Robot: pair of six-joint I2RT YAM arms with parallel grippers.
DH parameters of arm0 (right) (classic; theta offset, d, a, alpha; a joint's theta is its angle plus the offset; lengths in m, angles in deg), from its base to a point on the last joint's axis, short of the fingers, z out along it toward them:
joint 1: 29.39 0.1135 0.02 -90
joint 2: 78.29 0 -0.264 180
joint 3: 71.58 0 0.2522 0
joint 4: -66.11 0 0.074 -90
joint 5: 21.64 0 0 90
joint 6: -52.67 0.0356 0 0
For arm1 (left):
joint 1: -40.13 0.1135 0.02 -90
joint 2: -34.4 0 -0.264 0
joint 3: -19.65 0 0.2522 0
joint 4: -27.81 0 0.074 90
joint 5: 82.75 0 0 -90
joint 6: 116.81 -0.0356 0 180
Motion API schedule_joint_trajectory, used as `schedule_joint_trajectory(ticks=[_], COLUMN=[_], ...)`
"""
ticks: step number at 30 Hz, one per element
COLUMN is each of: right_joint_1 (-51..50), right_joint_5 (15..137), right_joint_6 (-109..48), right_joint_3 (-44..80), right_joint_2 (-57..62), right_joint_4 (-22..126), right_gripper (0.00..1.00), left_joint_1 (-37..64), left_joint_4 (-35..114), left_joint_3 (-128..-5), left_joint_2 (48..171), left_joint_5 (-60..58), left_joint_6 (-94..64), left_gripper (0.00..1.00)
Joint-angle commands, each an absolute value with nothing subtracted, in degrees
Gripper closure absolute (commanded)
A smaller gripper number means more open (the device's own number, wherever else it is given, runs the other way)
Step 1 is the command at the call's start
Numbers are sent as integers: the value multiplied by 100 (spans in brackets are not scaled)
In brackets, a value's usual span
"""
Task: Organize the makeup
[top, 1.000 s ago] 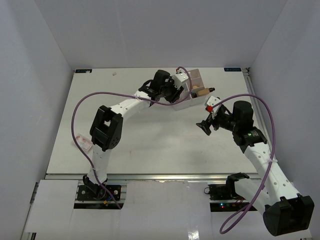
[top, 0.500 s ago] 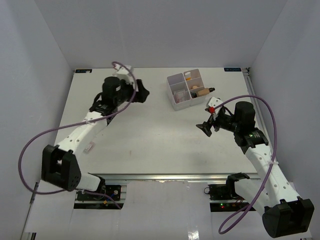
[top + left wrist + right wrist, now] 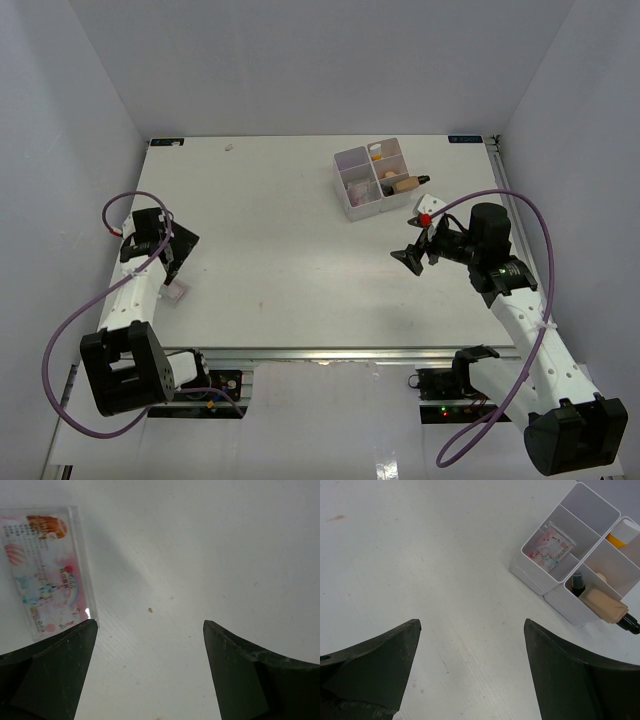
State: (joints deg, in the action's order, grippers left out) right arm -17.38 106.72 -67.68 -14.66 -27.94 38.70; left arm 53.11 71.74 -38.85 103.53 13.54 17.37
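1. The left gripper (image 3: 150, 625) hangs released and empty, jaws spread wide over the left side of the table (image 3: 290, 260).
2. The clear pinkish packet (image 3: 47, 570) lies flat on the table. It is not between the jaws: it sits off to the left in the left wrist view, its near corner just beside the jaw tip on that side.
3. The packet's long axis runs roughly along the direction the jaws point, slightly tilted.
4. The right gripper (image 3: 410, 256) is likewise spread and empty, near the white box (image 3: 532, 580) and well apart from the packet.
5. Judgement: the left arm is nearer; shift sideways toward the packet before closing.
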Motion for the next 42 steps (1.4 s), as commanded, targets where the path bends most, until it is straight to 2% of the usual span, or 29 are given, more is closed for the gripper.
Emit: schedule_joint_trajectory(ticks=[1,20,28,39,42], right_joint_1=[-1761,-1866,-1990,-2016,-2025], right_joint_5=[10847,11194,11257,11305,11381], right_joint_6=[-6690,-6686,-6695,-6700,-6695], right_joint_3=[-1434,-1510,-1510,-1501,-1494], right_joint_2=[-2738,-2250,-2134,-2160,-2254], right_joint_4=[3846,3837,3846,3837,3828], right_gripper=[10,10,10,10,10], left_joint_1=[5293,5645,5902,5903,5903], left_joint_4=[7904,7630,7548,7492,7488], left_joint_3=[-3978,-4121,-4342,-4180,-4158], left_joint_2=[10206,11058,11746,11973,12162], left_joint_5=[2395,3303,2955,2883,2752], left_joint_6=[2150,1873,1706,1801,1887], left_gripper=[2,2,2,2,5])
